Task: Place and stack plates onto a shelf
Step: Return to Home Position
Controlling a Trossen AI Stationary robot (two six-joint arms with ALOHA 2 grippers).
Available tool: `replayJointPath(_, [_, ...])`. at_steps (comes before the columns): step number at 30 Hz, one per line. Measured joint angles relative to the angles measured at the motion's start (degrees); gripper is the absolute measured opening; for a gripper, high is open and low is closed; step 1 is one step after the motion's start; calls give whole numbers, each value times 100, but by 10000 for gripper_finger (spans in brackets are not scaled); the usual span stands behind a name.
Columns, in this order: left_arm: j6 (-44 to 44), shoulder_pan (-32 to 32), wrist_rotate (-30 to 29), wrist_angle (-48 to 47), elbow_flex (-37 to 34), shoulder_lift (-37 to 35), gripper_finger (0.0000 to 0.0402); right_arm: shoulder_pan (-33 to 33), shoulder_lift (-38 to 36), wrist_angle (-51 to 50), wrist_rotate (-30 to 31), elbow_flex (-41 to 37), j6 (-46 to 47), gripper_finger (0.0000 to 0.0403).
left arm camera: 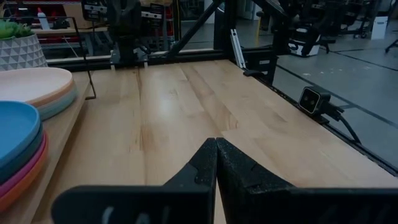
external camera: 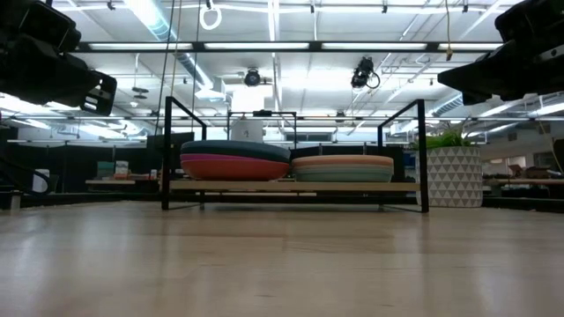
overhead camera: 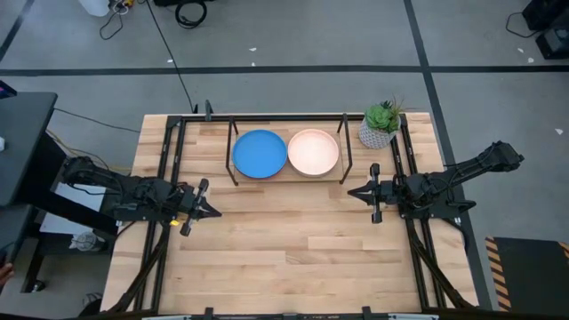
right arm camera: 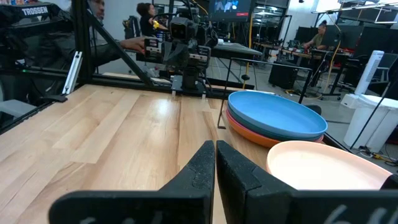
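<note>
You're holding left gripper [overhead camera: 216,212], right gripper [overhead camera: 350,191] clenched empty, tips facing inward | blue plate [overhead camera: 260,153], peach plate [overhead camera: 313,152] topping two flat stacks on shelf [overhead camera: 288,178] | shelf's long axis running left-right at far edge of table [overhead camera: 293,258]

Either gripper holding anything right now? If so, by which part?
Nothing held. Left gripper and right gripper are both shut and empty above the tabletop; the plates sit in two stacks on the shelf.
</note>
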Motion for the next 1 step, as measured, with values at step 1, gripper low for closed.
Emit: replayJointPath(1, [-1,-1,0,-1,0,0,13,0,0,0,-1,-1,0,23])
